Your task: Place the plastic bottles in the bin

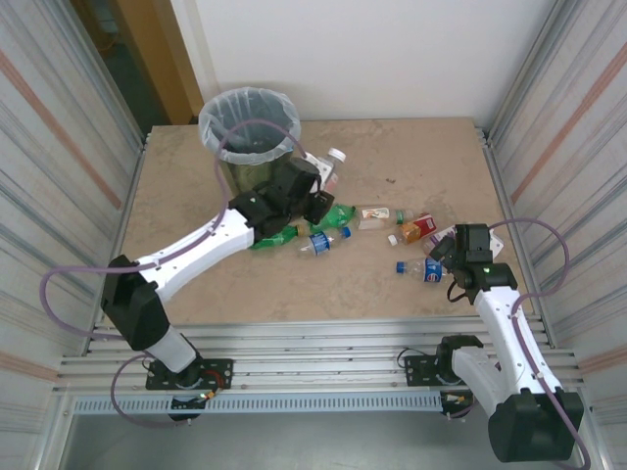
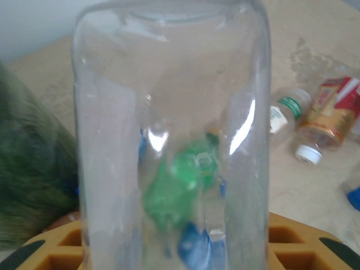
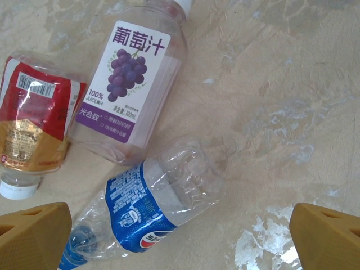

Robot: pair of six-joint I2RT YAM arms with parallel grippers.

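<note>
The job looks barely begun. At the far left of the surface stands the bin, a tall dark cylinder with a pale bag folded over its rim. Its inside is too dark to tell whether any bottle lies in it.

Just right of the bin, the left arm reaches across, and the left jaws are drawn narrow on a clear bottle. This one is smooth-walled, see-through and apparently empty, and it is the one in transit. It is held close beside the bin but not yet over the opening.

Some seven bottles lie loose on the surface. Under the left arm are a green bottle and a second green bottle. Just below them lies a crumpled clear one with a blue band. Towards the middle lies a small pale-labelled bottle. Next comes a brown-orange bottle with a red label and white cap, on its side. Touching it is a clear grape-juice bottle with a purple-and-white label. Just below that is a dented clear bottle with a blue label and a blue cap.

The right jaws hang wide and hold nothing, with the blue-labelled bottle lying on the surface below them. That one seems the likely next pick.
</note>
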